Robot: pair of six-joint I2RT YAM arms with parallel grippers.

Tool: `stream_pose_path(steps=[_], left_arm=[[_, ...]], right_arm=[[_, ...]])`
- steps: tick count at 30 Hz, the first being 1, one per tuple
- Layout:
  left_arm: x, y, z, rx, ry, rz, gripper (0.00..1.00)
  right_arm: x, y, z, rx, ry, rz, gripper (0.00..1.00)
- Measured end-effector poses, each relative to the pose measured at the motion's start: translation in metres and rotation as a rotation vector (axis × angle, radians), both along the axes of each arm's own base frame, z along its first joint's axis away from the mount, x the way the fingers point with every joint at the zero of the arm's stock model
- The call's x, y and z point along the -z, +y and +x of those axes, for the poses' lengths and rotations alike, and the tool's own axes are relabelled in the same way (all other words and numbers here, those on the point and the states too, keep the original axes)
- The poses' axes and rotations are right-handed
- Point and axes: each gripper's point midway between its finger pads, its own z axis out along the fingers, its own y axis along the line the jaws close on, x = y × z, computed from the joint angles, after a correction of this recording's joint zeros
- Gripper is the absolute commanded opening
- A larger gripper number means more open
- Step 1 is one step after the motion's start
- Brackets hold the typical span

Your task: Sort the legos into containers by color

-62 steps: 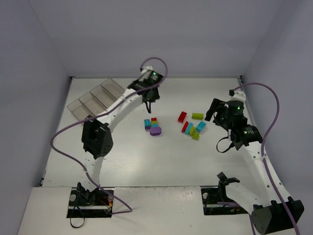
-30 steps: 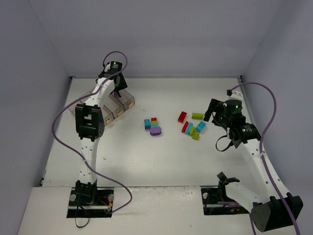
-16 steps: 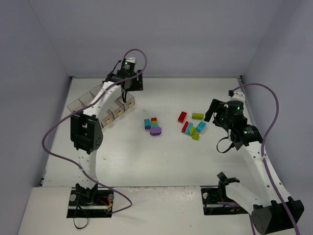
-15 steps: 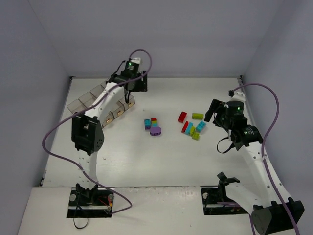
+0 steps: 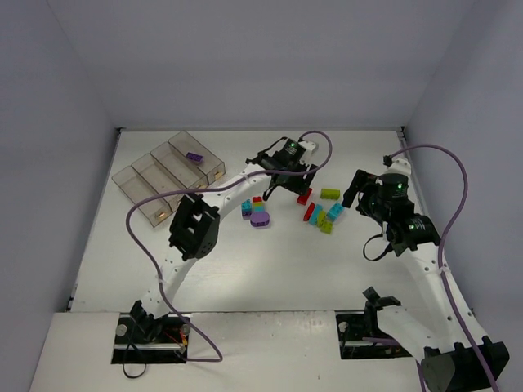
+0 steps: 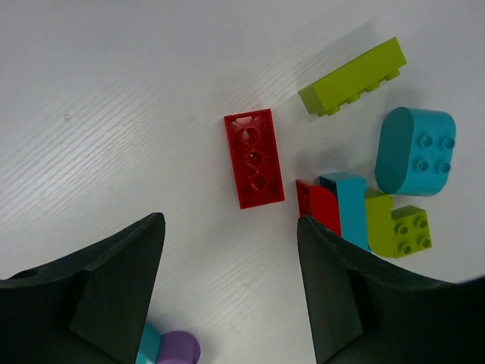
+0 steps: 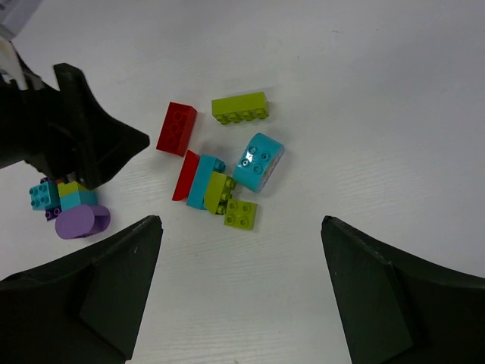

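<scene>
Progress: early — one purple brick (image 5: 194,156) in the far-end bin of the containers (image 5: 124,174) | remaining legos (image 5: 335,210) loose on the surface (image 5: 245,261), two clusters | left gripper (image 6: 231,262) — jaws apart, empty, over red brick (image 6: 254,158) | right gripper (image 7: 239,292) jaws apart, empty

White tabletop (image 5: 270,269) w/ faint wood grain; plain lavender walls (image 5: 245,57) on 3 sides.

2 white arms (image 5: 233,184) with black joints (image 5: 194,228), purple cables (image 5: 425,147).

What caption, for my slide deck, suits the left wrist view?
Open left gripper above a lone red brick, mixed legos alongside.
</scene>
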Motion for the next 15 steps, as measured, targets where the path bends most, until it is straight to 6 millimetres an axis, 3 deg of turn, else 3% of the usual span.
stream_pose_path(steps=[4,15], left_arm=[[0.025,-0.012,0.008,0.000,0.014,0.018,0.64],[0.052,-0.024,0.019,-0.021,0.017,0.022,0.64]], right_arm=[[0.004,0.000,-0.003,0.003,0.007,0.003,0.82],[0.015,0.001,-0.010,-0.001,0.030,0.017,0.82]])
